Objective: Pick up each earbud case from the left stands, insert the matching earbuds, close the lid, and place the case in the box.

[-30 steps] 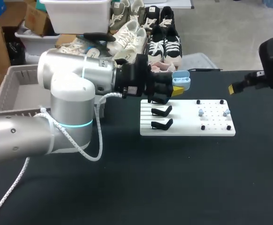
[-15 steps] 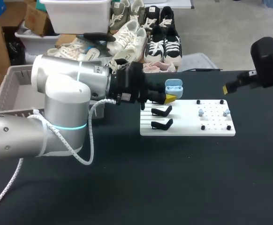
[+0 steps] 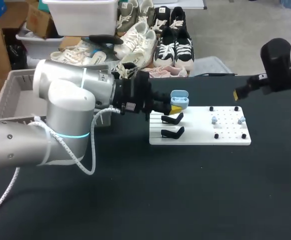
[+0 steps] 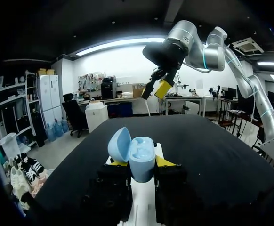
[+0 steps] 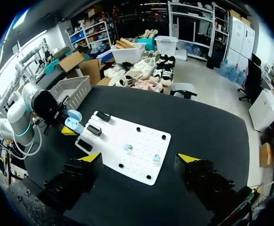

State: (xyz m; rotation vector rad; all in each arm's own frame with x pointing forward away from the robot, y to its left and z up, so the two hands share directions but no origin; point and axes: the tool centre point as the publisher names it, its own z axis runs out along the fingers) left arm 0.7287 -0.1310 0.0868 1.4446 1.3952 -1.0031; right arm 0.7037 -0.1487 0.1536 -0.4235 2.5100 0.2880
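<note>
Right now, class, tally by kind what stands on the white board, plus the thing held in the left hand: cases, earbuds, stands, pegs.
Case: 1
Earbuds: 2
Stands: 3
Pegs: 4
Total: 10

The left arm [image 3: 60,95] is silver with a teal ring [image 3: 78,134] and a white braided cable [image 3: 93,150]. Its black claw [image 4: 141,162] has yellow tips.

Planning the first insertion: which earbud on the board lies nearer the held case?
The earbud near the middle of the board; the other earbud lies at its right edge, farther from the case.
</note>
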